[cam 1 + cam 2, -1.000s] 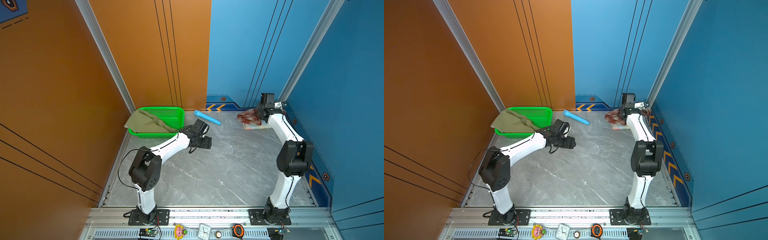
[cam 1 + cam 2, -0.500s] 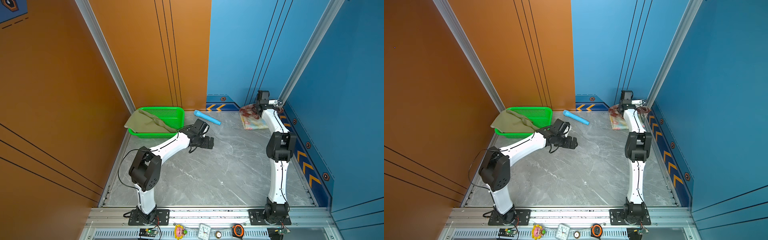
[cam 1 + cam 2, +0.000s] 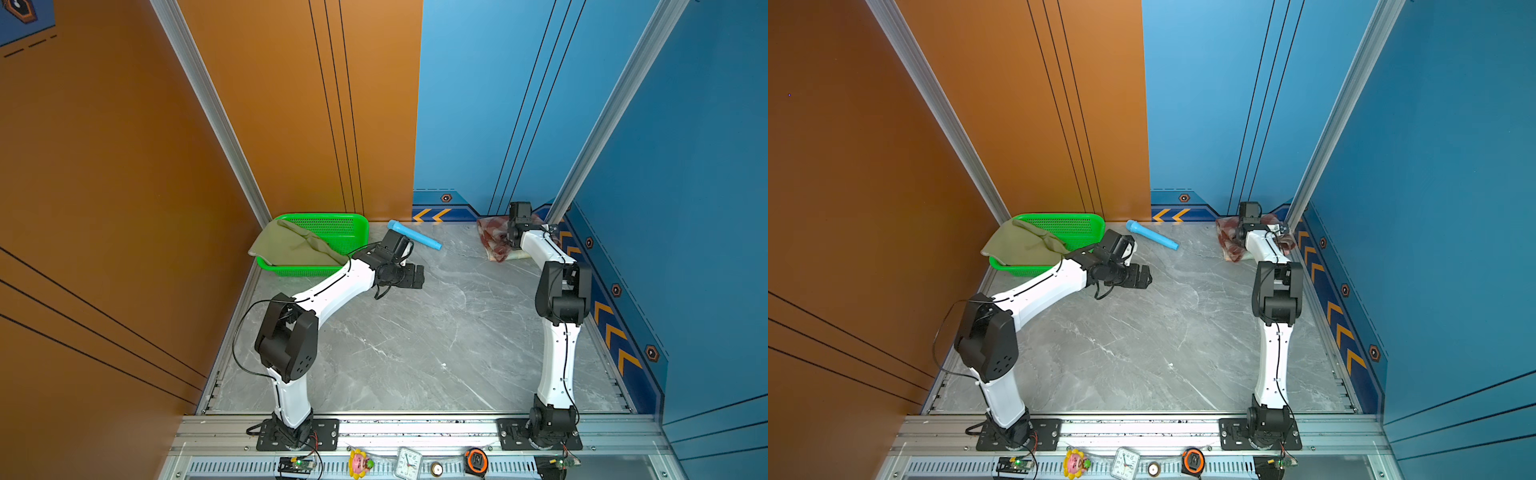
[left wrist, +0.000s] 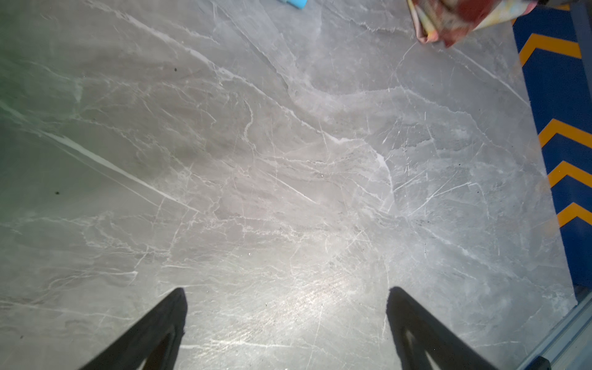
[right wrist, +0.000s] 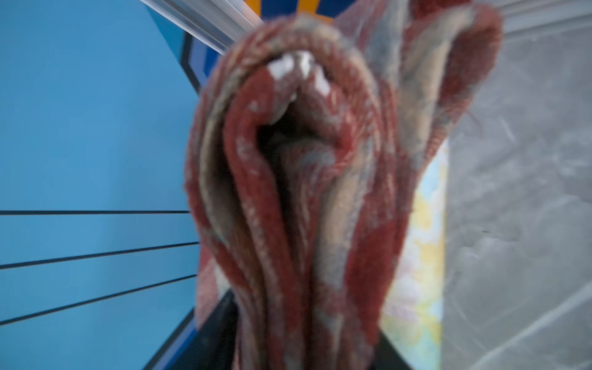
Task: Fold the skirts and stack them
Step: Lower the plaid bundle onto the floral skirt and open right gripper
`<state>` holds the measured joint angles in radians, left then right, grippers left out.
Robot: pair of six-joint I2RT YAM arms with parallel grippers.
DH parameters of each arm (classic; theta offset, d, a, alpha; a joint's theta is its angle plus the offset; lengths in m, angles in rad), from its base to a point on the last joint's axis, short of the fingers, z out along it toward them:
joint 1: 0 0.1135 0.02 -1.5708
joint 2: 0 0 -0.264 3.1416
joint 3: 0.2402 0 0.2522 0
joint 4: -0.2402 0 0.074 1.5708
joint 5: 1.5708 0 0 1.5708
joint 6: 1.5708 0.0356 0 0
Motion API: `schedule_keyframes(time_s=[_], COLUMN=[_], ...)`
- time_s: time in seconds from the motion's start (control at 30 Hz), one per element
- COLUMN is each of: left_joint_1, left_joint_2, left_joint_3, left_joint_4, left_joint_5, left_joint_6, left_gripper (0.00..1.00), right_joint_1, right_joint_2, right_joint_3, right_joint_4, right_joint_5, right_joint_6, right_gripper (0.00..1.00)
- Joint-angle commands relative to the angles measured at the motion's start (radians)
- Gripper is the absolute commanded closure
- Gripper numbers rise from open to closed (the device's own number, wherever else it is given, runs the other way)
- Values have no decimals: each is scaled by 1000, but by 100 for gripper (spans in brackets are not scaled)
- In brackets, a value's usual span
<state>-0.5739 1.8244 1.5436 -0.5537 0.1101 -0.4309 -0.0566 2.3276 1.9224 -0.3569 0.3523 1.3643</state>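
Plaid skirt (image 3: 492,243) lies on pastel skirt (image 5: 423,243) at 1 o'clock, olive skirt (image 3: 291,247) awaits folding at 11 o'clock; left gripper (image 4: 285,320) stands wide apart, empty; right gripper (image 3: 510,233) grip cannot be determined.

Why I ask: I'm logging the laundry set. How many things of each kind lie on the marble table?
Skirts: 3 (olive, plaid, pastel)
Basket: 1
Tube: 1
Total: 5

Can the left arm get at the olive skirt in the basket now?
Probably yes: the left gripper is open and empty, and the olive skirt drapes over the basket rim close beside that arm, uncovered.
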Motion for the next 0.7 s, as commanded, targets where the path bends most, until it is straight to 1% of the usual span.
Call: schedule_keyframes(time_s=[0.0,0.1,0.2,0.3,0.37,0.47,0.5,0.57,0.67], left_joint_1=[22,41,70,119,163,248,274,324,408], left_joint_2=[-59,-81,-95,-111,-116,-113,-108,-95,-57], left_joint_3=[59,92,119,119,119,122,131,156,187], left_joint_4=[-57,-89,-121,-138,-152,-167,-178,-209,-232], left_joint_5=[-49,-101,-166,-225,-265,-301,-321,-365,-388], left_joint_6=[-3,11,27,35,42,37,41,48,62], left_gripper=[2,2,2,2,2,2,2,2,2], right_joint_1=[-33,-44,-57,-51,-28,38,67,135,262], right_joint_2=[-107,-182,-245,-348,-419,-566,-612,-691,-780], right_joint_3=[-54,-111,-212,-338,-445,-645,-690,-743,-823], right_joint_4=[-69,-106,-125,-121,-56,121,149,164,270], right_joint_5=[-100,-137,-196,-229,-246,-259,-259,-243,-306], right_joint_6=[-35,-114,-181,-246,-308,-419,-464,-536,-665], right_gripper=[8,0,0,0,0,0,0,0,3])
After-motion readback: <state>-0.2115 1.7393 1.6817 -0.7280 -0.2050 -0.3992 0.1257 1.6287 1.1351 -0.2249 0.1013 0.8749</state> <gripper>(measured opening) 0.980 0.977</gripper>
